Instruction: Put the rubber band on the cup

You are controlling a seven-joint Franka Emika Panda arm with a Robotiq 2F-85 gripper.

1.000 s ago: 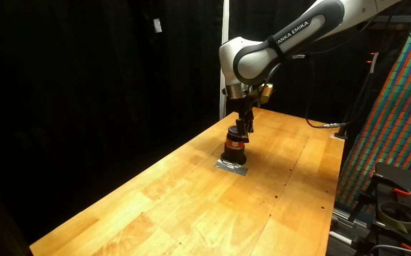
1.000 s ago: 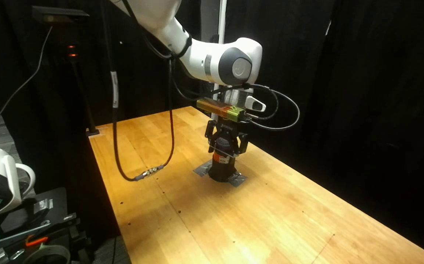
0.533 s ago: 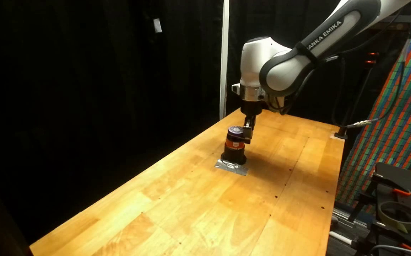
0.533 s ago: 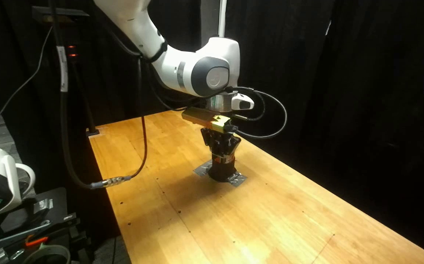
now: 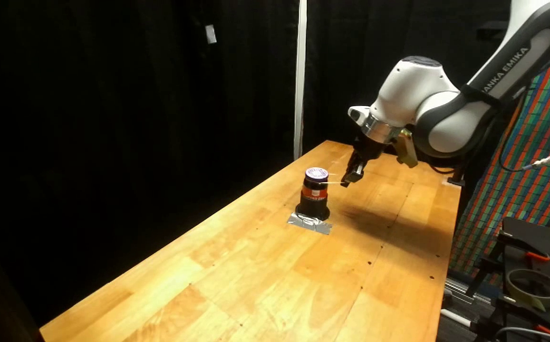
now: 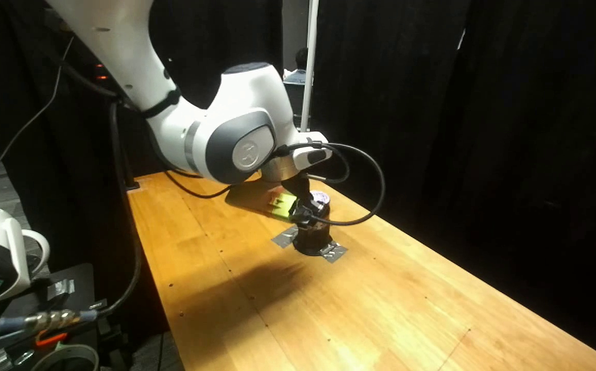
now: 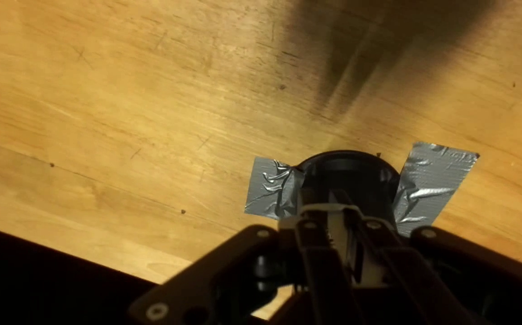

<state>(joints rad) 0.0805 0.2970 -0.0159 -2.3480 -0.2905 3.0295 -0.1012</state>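
My gripper (image 7: 324, 199) is tipped at a slant, pointing down toward the cup (image 5: 313, 199), and its fingers sit pretty close to each other. The wrist view kinda shows a thin gap, but I honestly can't tell if the tips meet. The rubber band (image 7: 330, 207) lies across my fingertips, and in an exterior view it runs as a straight pale strand from them over to the cup, just under the lid (image 5: 316, 174). Can't see whether it goes round the far side. The cup is just ahead of my fingertips, apart from them, standing upright: dark, with a reddish-orange label (image 5: 312, 192) and a round white-and-purple lid on top, so the inside is hidden. Lower than my fingers, its wide black base (image 5: 313, 212) sits on the wooden table (image 7: 107, 113), silver tape (image 7: 436, 180) stuck at two sides. Way further out, well apart from me, there's a tape roll (image 5: 524, 298) on a black cart (image 5: 534, 232).
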